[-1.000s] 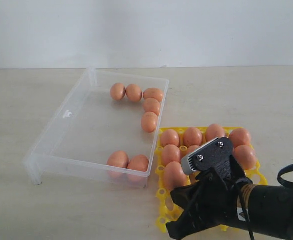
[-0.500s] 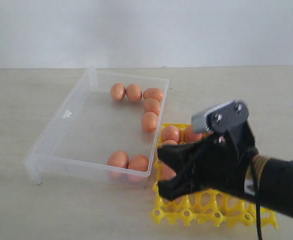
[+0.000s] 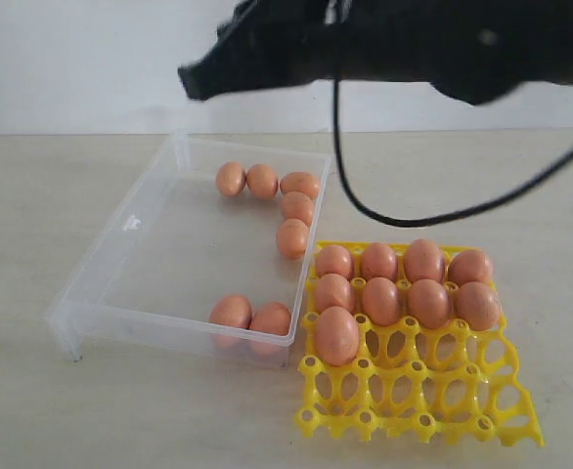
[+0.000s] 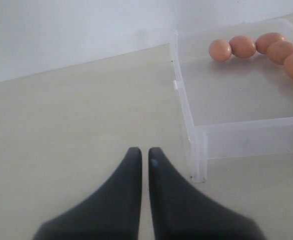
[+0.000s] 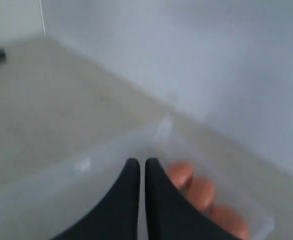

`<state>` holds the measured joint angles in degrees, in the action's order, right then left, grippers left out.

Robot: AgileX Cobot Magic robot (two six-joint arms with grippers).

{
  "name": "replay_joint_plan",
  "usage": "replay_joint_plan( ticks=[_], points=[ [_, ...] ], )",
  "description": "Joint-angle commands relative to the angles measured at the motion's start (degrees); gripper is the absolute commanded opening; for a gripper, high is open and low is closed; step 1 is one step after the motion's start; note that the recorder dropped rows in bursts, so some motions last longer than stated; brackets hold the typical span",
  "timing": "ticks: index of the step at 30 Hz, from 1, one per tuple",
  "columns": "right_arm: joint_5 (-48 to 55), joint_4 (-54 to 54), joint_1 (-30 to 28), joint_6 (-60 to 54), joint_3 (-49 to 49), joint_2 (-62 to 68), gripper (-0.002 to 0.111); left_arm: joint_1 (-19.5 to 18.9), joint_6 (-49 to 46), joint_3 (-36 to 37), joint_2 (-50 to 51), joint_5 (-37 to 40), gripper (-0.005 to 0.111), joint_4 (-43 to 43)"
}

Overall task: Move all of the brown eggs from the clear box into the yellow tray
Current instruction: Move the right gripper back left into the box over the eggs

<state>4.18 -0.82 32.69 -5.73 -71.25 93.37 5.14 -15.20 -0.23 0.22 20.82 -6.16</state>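
Fingers pressed together, empty, on left gripper and right gripper. Clear box: 7 brown eggs. Yellow tray beside box: 9.

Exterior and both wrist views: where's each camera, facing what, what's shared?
Exterior: off the arms, facing the wall across the clear box, brown eggs and yellow tray; right arm blurs across the top.
Left wrist: over the table beside the box, looking past the shut left gripper at it.
Right wrist: blurred, above the box, eggs past the shut right gripper.
Shared: box and eggs.
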Motion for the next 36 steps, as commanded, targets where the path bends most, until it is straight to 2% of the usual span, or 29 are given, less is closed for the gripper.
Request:
replay_joint_plan(
  ticks=[1, 4, 10, 12, 17, 19, 27, 31, 36],
  points=[
    [29.0, 0.4, 0.7, -1.2, -10.4, 12.3, 0.0, -0.2, 0.6, 0.2, -0.2, -0.2, 0.004, 0.0],
    [32.0, 0.8, 1.3, -1.0, -12.4, 17.5, 0.0, -0.2, 0.6, 0.2, -0.2, -0.2, 0.004, 0.0],
    [28.9, 1.6, 2.1, -1.3, -14.1, 22.1, 0.003, -0.2, 0.6, 0.2, -0.2, -0.2, 0.004, 0.0],
    [27.6, 1.6, 2.3, -1.3, -15.0, 22.5, 0.011, -0.2, 0.6, 0.2, -0.2, -0.2, 0.004, 0.0],
    [17.1, 1.4, 2.3, -4.7, -15.7, 23.4, 0.046, -0.2, 0.6, 0.2, -0.2, -0.2, 0.004, 0.0],
    [13.3, 1.4, 2.3, -5.7, -15.7, 24.2, 0.053, -0.2, 0.6, 0.2, -0.2, -0.2, 0.004, 0.0],
    [2.5, 0.8, 2.3, -1.8, -15.7, 29.4, 0.054, -0.2, 0.6, 0.2, -0.2, -0.2, 0.004, 0.0],
    [8.4, 0.1, 2.2, -4.8, -15.7, 29.8, 0.054, -0.2, 0.6, 0.2, -0.2, -0.2, 0.004, 0.0],
    [31.7, 0.1, 2.3, -19.7, -15.7, 28.1, 0.054, -0.2, 0.6, 0.2, -0.2, -0.2, 0.004, 0.0]
  ],
)
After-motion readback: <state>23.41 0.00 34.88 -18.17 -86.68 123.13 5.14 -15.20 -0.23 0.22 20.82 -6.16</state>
